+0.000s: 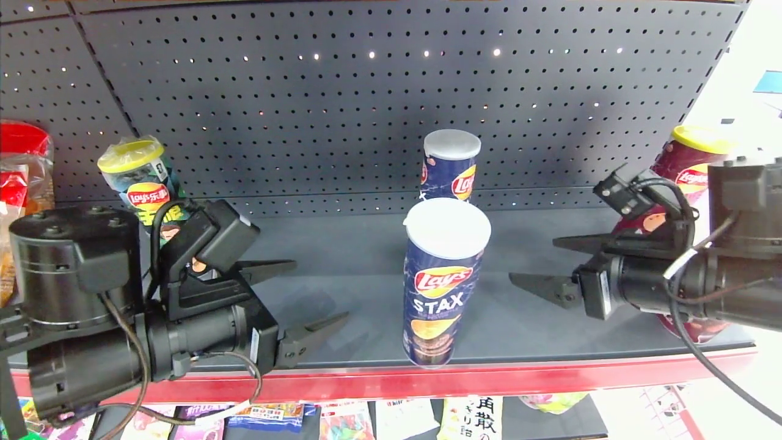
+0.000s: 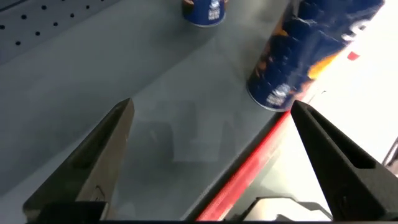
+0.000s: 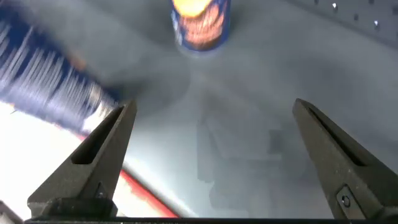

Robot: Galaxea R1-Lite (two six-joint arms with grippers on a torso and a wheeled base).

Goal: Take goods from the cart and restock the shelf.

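- Two pincers flank the front blue can [image 1: 445, 287]. The left pincer [image 1: 317, 290] and the right pincer [image 1: 533, 260] both hang with jaws spread wide and nothing held, each apart from the can's sides.
- That can stands upright on the shelf [image 1: 342, 256], with its base just beside the red front lip [image 1: 427, 380]. A second blue can [image 1: 451, 165] stands behind it, near the pegboard back panel [image 1: 366, 91].
- The can looks already set down, so the step in hand is probably clearing away or tidying it.
- To clear away well, draw each arm straight back and level, jaws kept wide, so that no tapered tip clips the tall tube.
- If the can is to go deeper, push it low near the base and slowly, since a high push would likely tip it backward.
- The cans are tall, slim cylinders with glossy printed wraps and flat pale lids. They are probably light and would roll if they fell.
- The shelf is smooth matte grey metal. The pincer fingers are dark, hard, pointed wedges.
- Further out, a green can [image 1: 143, 177] stands behind the left arm and a maroon can [image 1: 690, 165] behind the right arm, both with yellow lids.
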